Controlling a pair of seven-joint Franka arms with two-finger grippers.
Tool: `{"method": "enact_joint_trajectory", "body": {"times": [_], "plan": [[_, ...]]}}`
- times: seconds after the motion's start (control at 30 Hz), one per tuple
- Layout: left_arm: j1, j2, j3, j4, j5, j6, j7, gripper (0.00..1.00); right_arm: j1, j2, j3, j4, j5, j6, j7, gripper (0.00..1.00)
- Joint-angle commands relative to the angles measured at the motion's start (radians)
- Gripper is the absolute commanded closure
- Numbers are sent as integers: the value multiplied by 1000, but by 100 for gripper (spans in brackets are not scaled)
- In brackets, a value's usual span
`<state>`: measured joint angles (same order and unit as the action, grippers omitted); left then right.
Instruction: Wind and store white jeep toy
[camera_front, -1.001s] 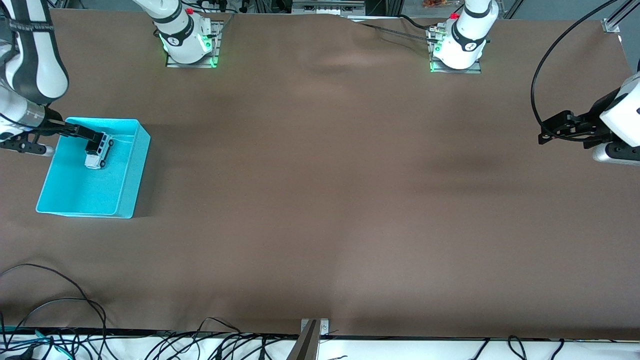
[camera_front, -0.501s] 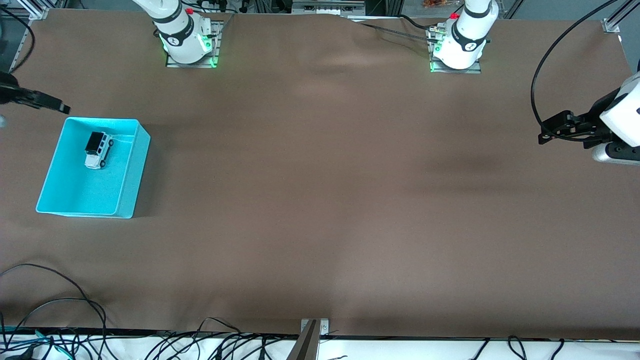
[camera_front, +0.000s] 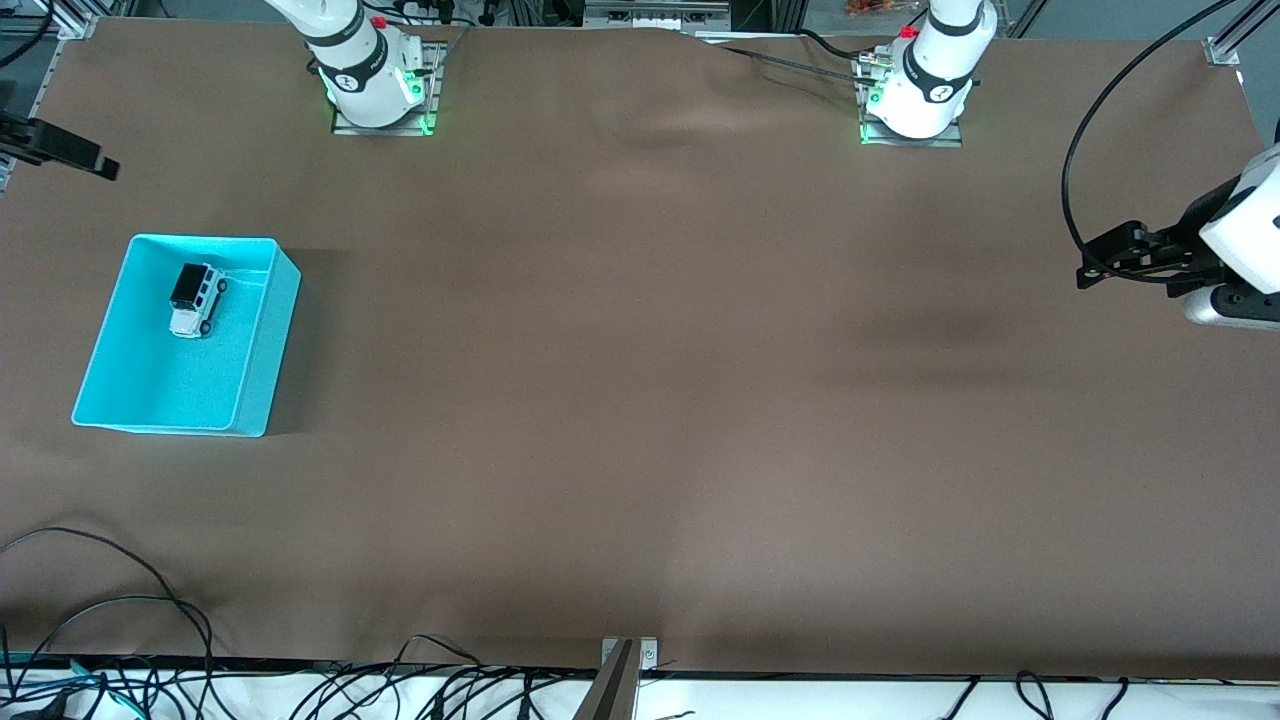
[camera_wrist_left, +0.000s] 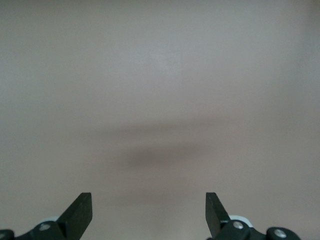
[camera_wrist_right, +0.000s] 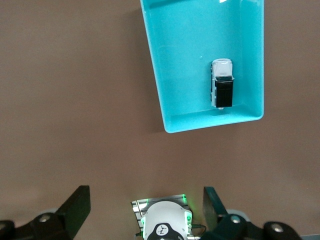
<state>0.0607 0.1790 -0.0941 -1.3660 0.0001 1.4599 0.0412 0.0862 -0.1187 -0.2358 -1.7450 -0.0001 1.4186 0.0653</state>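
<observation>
The white jeep toy (camera_front: 196, 299), with its black roof, stands on its wheels inside the turquoise bin (camera_front: 262, 352), close to the bin wall nearest the robot bases. The right wrist view looks down on the jeep (camera_wrist_right: 222, 90) in the bin (camera_wrist_right: 190, 50). My right gripper (camera_front: 95, 162) is up in the air over the table's edge at the right arm's end, clear of the bin, and it is open (camera_wrist_right: 145, 210) and empty. My left gripper (camera_front: 1092, 268) waits at the left arm's end of the table, open (camera_wrist_left: 149, 212) over bare table.
The brown table cover (camera_front: 640, 400) has nothing else on it besides the bin. Both arm bases (camera_front: 372, 75) (camera_front: 915, 85) stand along the edge farthest from the front camera. Loose cables (camera_front: 110, 610) lie along the nearest edge.
My right gripper has left the jeep, risen out of the bin and gone off toward the table's edge. The jeep stays in the bin. The left arm has not moved.
</observation>
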Motion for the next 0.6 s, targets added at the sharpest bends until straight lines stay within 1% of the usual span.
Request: {"method": "enact_joint_trajectory", "body": {"times": [0.0,0.1,0.23,0.33,0.43,0.57], "plan": [[4,2,-7,15,18,-15,-12,0,-80,20,142,47,5,-47,59,0],[4,2,-7,16,18,-15,-12,0,-98,19,200,48,5,-47,83,0],[4,2,-7,16,18,-15,-12,0,-115,22,253,48,8,-40,97,0],[4,2,-7,16,18,-15,-12,0,-118,28,263,48,11,-27,99,0],[4,2,-7,16,18,-15,-12,0,-118,57,263,51,11,-1,97,0],[4,2,-9,16,18,-15,-12,0,-118,117,262,97,3,33,93,0]]}}
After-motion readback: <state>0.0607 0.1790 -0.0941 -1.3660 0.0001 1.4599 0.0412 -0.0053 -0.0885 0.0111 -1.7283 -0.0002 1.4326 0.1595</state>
